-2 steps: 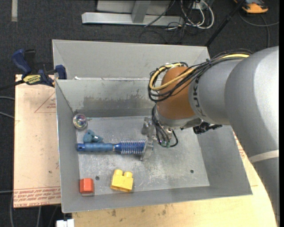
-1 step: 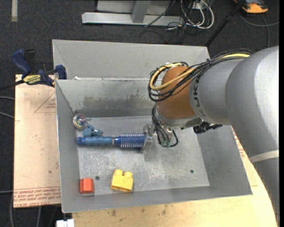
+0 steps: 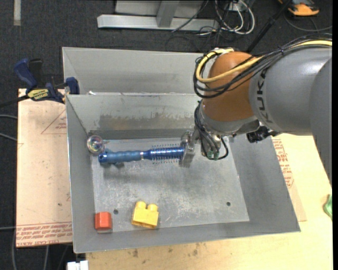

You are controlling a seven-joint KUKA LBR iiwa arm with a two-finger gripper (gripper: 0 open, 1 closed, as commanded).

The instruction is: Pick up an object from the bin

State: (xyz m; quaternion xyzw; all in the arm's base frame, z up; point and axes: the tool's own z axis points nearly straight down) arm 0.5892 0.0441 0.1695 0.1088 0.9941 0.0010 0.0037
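The claw [image 3: 187, 154] is down at the right end of a long blue brush [image 3: 142, 155], in the middle of the frame; whether it is spread or pinching the brush I cannot tell from here. Dark carpeted floor [image 3: 31, 31] runs round the top and left of the frame, with a tangle of cables [image 3: 232, 16] at the top. A pale worktop [image 3: 314, 232] shows at lower right. The grey bin [image 3: 206, 195] has a scuffed, speckled bottom. The arm [image 3: 296, 89] comes in from the right with an orange cover [image 3: 227, 87] at its wrist. The brush lies across the bin's far side. A yellow toy brick [image 3: 145, 215] sits near the front wall, a red cube [image 3: 103, 221] just left of it, and a clear marble [image 3: 95, 143] rests by the brush's left end.
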